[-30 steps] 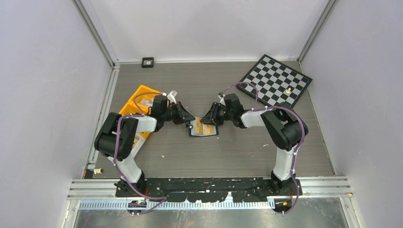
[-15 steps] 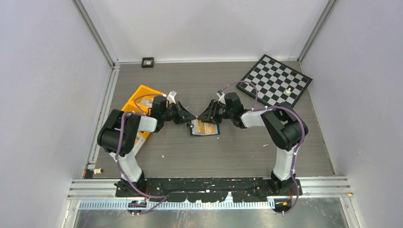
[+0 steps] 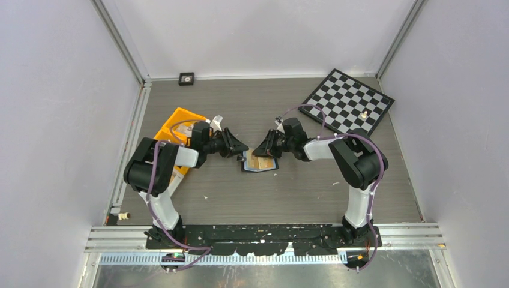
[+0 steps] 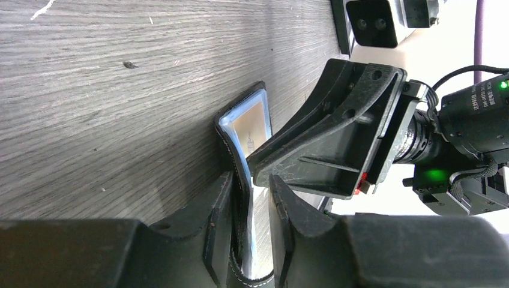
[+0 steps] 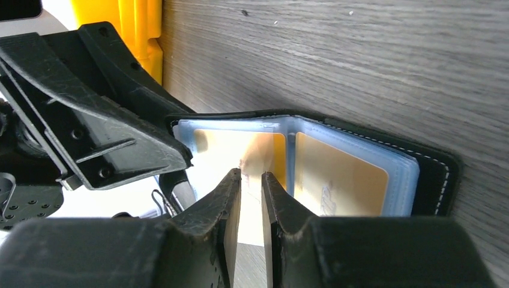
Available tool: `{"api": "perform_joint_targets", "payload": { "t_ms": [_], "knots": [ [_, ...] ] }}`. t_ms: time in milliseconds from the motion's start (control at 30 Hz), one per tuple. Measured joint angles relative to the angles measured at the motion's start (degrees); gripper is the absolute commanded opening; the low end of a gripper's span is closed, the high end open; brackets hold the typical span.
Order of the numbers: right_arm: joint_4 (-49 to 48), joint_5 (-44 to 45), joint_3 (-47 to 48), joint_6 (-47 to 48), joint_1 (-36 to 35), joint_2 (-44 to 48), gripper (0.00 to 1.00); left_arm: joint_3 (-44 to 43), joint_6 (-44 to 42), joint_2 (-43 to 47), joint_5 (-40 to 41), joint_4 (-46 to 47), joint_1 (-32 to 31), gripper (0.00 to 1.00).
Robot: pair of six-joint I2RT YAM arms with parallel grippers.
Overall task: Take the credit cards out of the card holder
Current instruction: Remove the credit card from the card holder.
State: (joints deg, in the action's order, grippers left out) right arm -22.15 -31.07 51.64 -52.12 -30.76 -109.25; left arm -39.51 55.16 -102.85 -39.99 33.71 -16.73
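The black card holder lies open on the table between my two grippers. Its pale blue sleeves hold orange-tan credit cards. My left gripper straddles the holder's left flap and holds it lifted and bent up off the table; one card face shows inside. My right gripper comes from the right. Its jaws stand a narrow gap apart, with their tips at the edge of the left-hand orange-tan card. One right finger touches the blue sleeve.
An orange bin stands partly under the left arm and shows in the right wrist view. A chessboard with one small piece lies at the back right. A small black square sits by the back wall.
The left gripper has shifted slightly and the holder's left flap now stands raised. The right gripper has hardly moved.
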Motion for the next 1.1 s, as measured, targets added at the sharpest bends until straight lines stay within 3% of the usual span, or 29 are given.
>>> {"api": "perform_joint_targets", "payload": {
  "t_ms": [233, 433, 633, 1100],
  "knots": [
    [3.3, 1.4, 1.1, 1.3, 0.0, -0.2, 0.22, 0.2, -0.1, 1.0, -0.1, -0.1, 0.0, 0.28],
    [6.3, 3.3, 1.6, 2.9, 0.0, -0.2, 0.16, 0.5, -0.3, 2.4, -0.2, -0.1, 0.0, 0.16],
    [8.0, 4.2, 1.8, 3.8, 0.0, -0.2, 0.12, 0.5, -0.3, 2.4, -0.3, -0.2, 0.0, 0.10],
    [9.5, 4.4, 2.7, 4.1, 0.0, -0.2, 0.21, 0.0, -1.9, 2.4, -0.4, -0.4, -1.1, 0.03]
  ]
}}
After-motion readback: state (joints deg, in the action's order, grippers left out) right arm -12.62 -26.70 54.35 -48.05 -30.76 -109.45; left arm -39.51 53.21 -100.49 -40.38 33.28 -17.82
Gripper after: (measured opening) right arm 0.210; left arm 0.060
